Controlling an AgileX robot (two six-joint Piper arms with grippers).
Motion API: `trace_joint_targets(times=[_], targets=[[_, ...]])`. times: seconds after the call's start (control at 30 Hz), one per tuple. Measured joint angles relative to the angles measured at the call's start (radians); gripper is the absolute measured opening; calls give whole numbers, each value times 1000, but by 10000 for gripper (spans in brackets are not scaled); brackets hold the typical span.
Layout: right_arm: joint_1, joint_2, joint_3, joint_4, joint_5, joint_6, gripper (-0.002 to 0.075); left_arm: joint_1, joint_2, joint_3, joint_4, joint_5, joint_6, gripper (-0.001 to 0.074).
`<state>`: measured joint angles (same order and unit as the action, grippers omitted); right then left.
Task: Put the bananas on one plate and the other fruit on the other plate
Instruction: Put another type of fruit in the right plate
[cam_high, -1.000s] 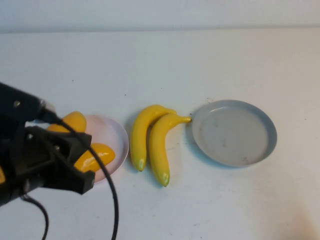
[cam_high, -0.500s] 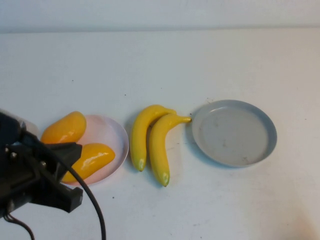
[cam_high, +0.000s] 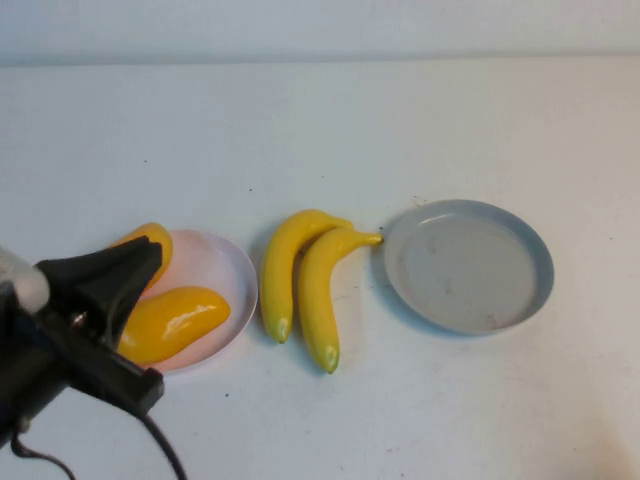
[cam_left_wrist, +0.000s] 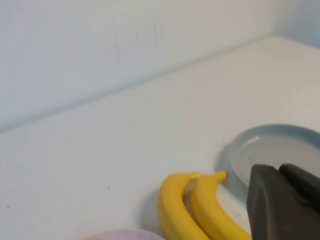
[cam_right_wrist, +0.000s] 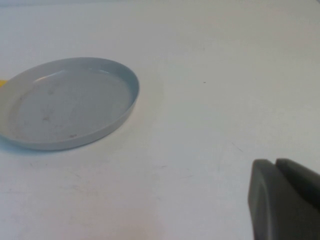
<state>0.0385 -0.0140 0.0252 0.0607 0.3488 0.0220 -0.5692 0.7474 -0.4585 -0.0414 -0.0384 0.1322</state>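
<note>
Two yellow bananas (cam_high: 285, 265) (cam_high: 320, 290) lie side by side on the table between the plates, the right one's stem close to the rim of the empty blue-grey plate (cam_high: 470, 265). The orange fruit (cam_high: 162, 238) and the golden fruit (cam_high: 175, 322) lie on the pale pink plate (cam_high: 235, 275). My left gripper (cam_high: 148, 258) is shut and empty above the pink plate's left side, partly hiding the orange fruit. In the left wrist view the gripper (cam_left_wrist: 279, 172) is near the bananas (cam_left_wrist: 210, 212) and blue-grey plate (cam_left_wrist: 280, 147). My right gripper (cam_right_wrist: 275, 167) is shut and empty over bare table, right of the blue-grey plate (cam_right_wrist: 70, 102); it is out of the high view.
The white table runs to a pale back wall (cam_left_wrist: 125, 45). The left arm's black body and cable (cam_high: 60, 370) fill the lower-left corner of the high view.
My left arm has risen a little over the pink plate's left side; its fingers now point nearly level over the orange fruit. The bananas and plates have not moved.
</note>
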Motion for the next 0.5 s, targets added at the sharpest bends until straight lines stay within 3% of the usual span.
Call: trace_joint_targets(times=[0.23, 0.5], targets=[[0, 0, 0, 0, 0, 0, -17, 91, -173, 266, -38, -395, 31, -2], [0, 0, 0, 0, 0, 0, -17, 303, -440, 431, -136, -444, 36, -2]])
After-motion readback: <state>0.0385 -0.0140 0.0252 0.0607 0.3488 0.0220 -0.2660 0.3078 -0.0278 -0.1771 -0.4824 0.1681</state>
